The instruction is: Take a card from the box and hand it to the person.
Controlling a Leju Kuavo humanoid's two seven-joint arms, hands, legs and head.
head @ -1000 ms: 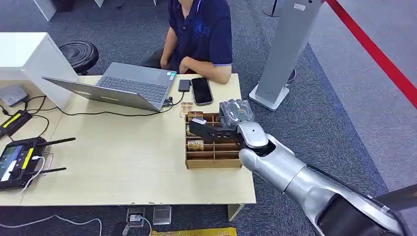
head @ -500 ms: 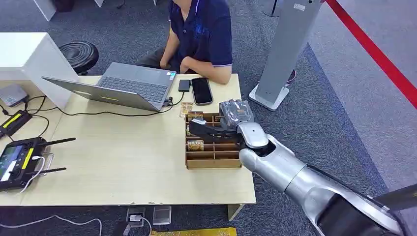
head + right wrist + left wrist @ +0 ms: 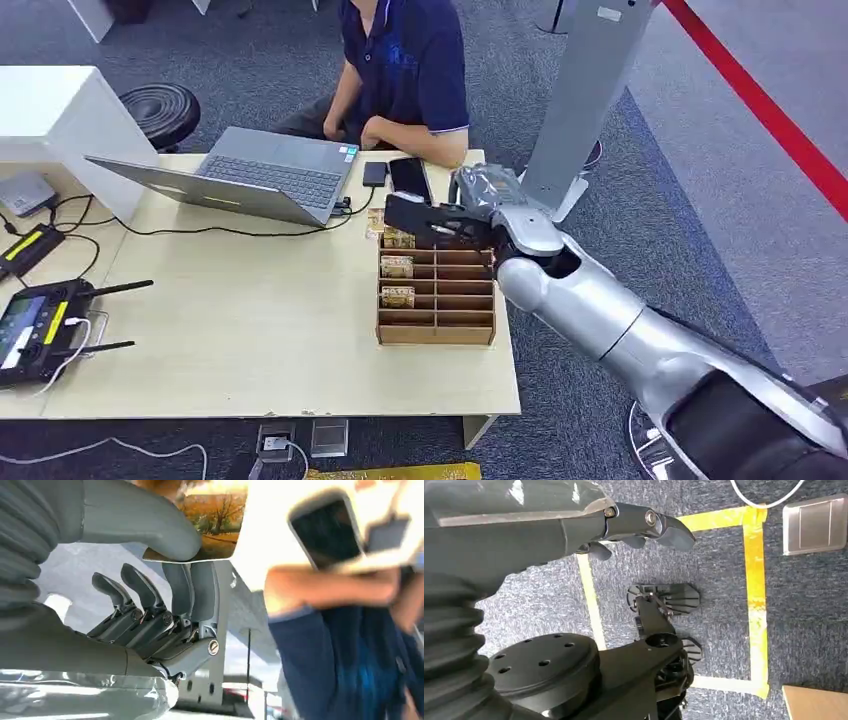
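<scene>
Pale wood desk (image 3: 250,330) on grey carpet, with a person (image 3: 405,70) in a dark blue shirt seated at its far side. From the right, the silver right arm reaches across the wooden slotted box (image 3: 437,300), raised above its far end. The right hand (image 3: 440,222) points toward the person's side of the desk, grey fingers (image 3: 150,600) bent. Seen from the wrist, the thick thumb presses a card (image 3: 212,517) with an autumn-tree picture against those fingers, so the card is pinched up off the box. More cards stand in the box's slots. Hanging low over the carpet, the left hand (image 3: 639,530) holds nothing, fingers loosely apart.
</scene>
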